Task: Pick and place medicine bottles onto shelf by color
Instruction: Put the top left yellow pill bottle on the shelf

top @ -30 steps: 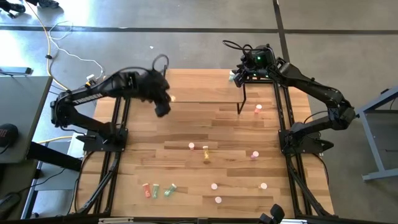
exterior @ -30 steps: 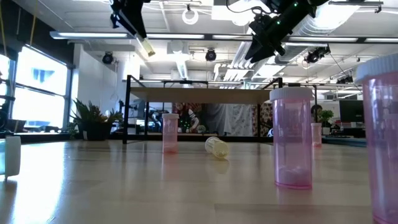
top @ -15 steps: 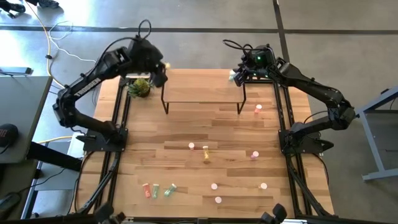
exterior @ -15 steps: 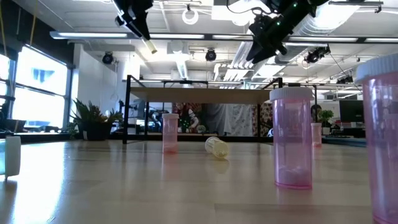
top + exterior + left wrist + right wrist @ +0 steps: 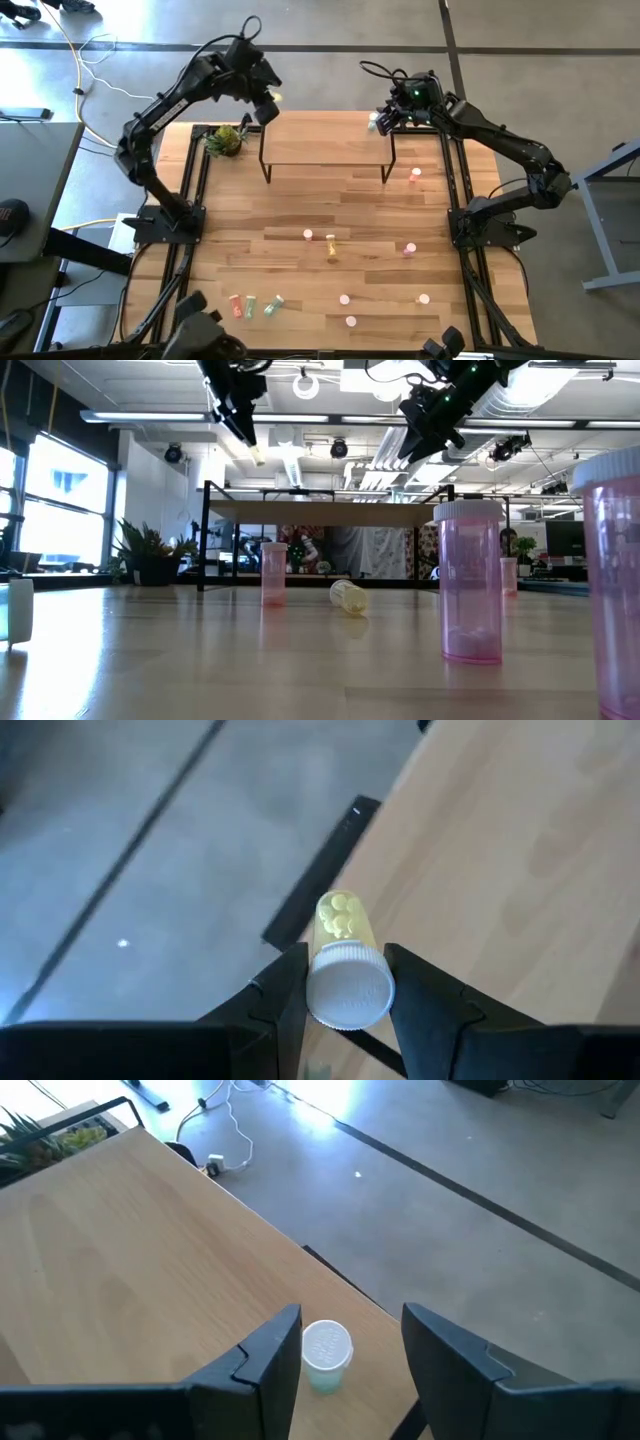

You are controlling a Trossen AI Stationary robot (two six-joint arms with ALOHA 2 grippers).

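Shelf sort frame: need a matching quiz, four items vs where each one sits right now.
Items:
1. yellow bottle
2. green bottle
3. pineapple decoration
4. one orange and two green bottles in a row

Places:
A. on the shelf top near its right end, between the open fingers of the right gripper
B. lying on the table near its front left
C. clamped in the left gripper, in the air above the shelf's left end
D. on the table left of the shelf

Pairs: 1-C, 2-A, 3-D, 4-B
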